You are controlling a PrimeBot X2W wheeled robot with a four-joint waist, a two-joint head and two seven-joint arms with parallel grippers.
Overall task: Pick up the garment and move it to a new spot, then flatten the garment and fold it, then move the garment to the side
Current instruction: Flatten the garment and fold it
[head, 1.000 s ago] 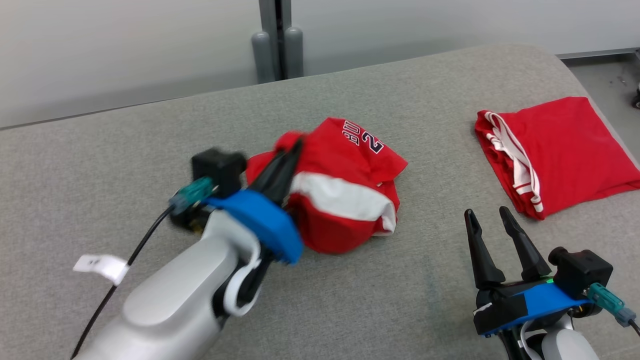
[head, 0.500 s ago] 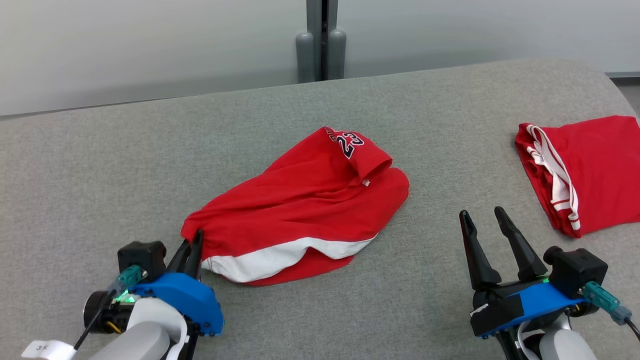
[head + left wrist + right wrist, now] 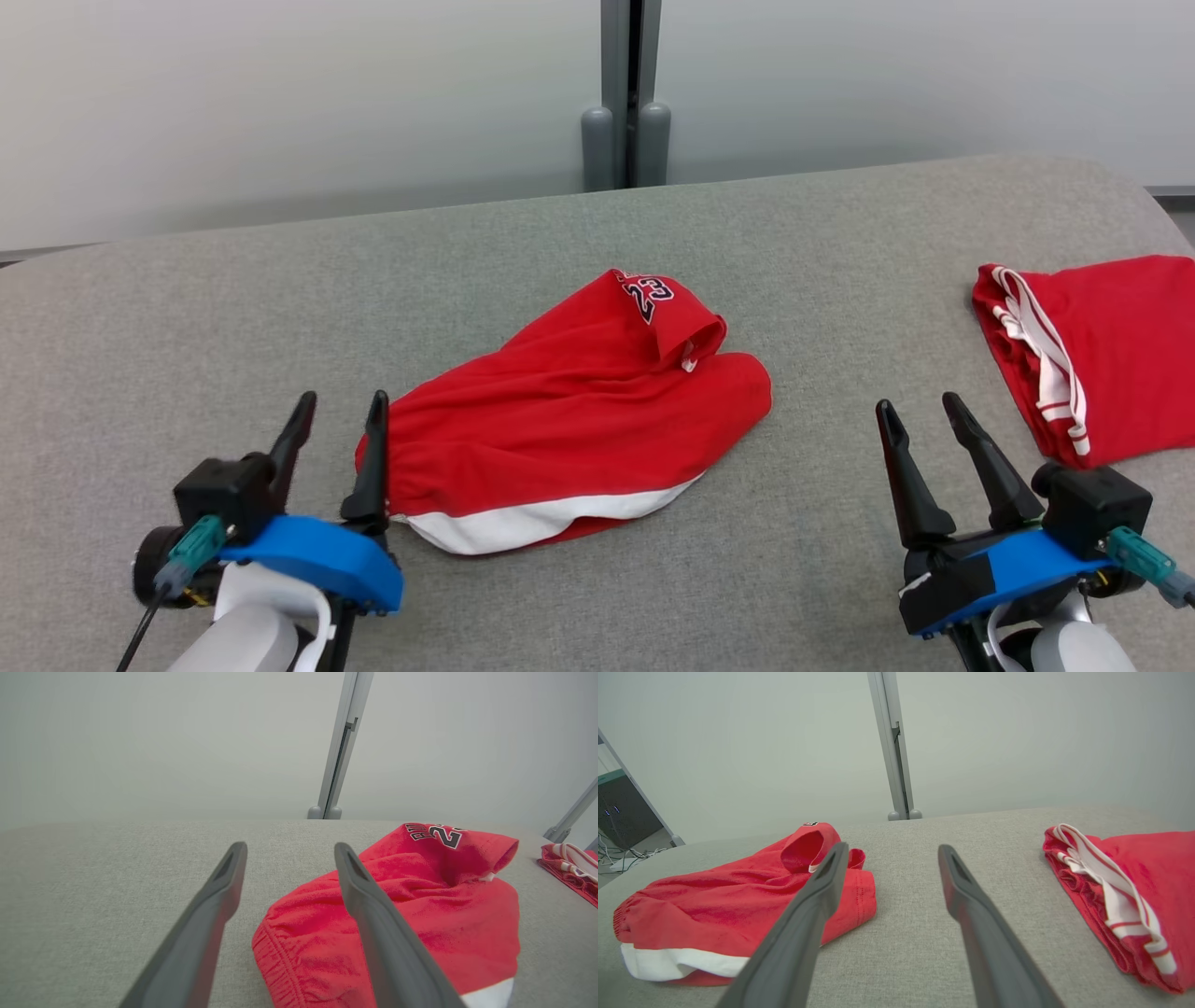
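The garment (image 3: 569, 411) is a pair of red shorts with a white side band and a "23" print, lying loosely spread in the middle of the grey padded table (image 3: 233, 317). It also appears in the left wrist view (image 3: 420, 914) and the right wrist view (image 3: 714, 914). My left gripper (image 3: 341, 415) stands open at the garment's left end, its right finger right beside the waistband corner, nothing between the fingers. My right gripper (image 3: 920, 420) is open and empty at the lower right, well apart from the garment.
A second red garment (image 3: 1111, 345) with white stripes lies folded at the table's right edge, also in the right wrist view (image 3: 1125, 891). A grey post (image 3: 627, 93) stands behind the table against the pale wall. Bare grey surface runs along the front and left.
My left gripper, shut on the garment's left end, dragged it out leftward and toward me, then opened and let it go. The head camera shifted. The right gripper stayed open.
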